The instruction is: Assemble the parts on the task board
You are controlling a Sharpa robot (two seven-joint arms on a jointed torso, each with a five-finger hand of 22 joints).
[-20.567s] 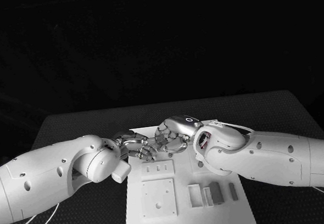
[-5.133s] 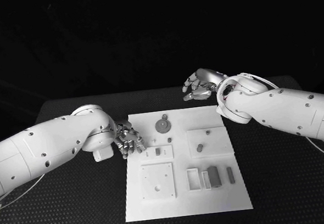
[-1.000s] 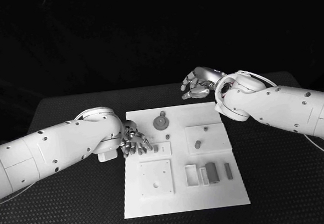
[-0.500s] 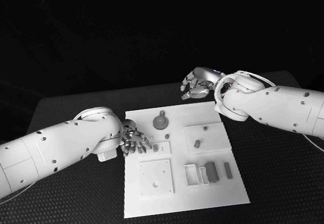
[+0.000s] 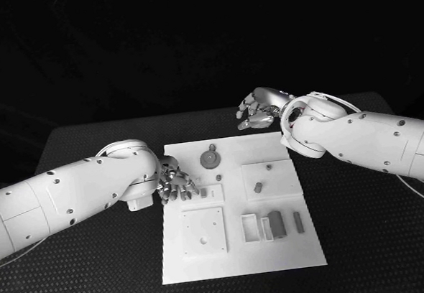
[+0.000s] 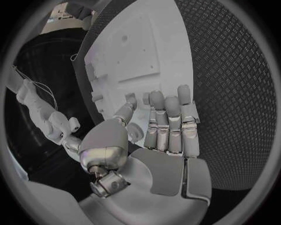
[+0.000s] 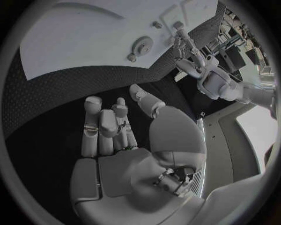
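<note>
Both hands empty, board lying between the arms.

The task board (image 5: 242, 258) sits flat in the middle of the black table (image 5: 104, 290), small grey parts (image 5: 276, 224) on it, with a round grey part (image 5: 211, 160) near its far end. The left hand (image 5: 174, 185) hovers at the board's left edge, fingers straight, side by side, holding nothing. The right hand (image 5: 261, 108) hangs beyond the board's far right corner, fingers loosely curled, nothing in them.
</note>
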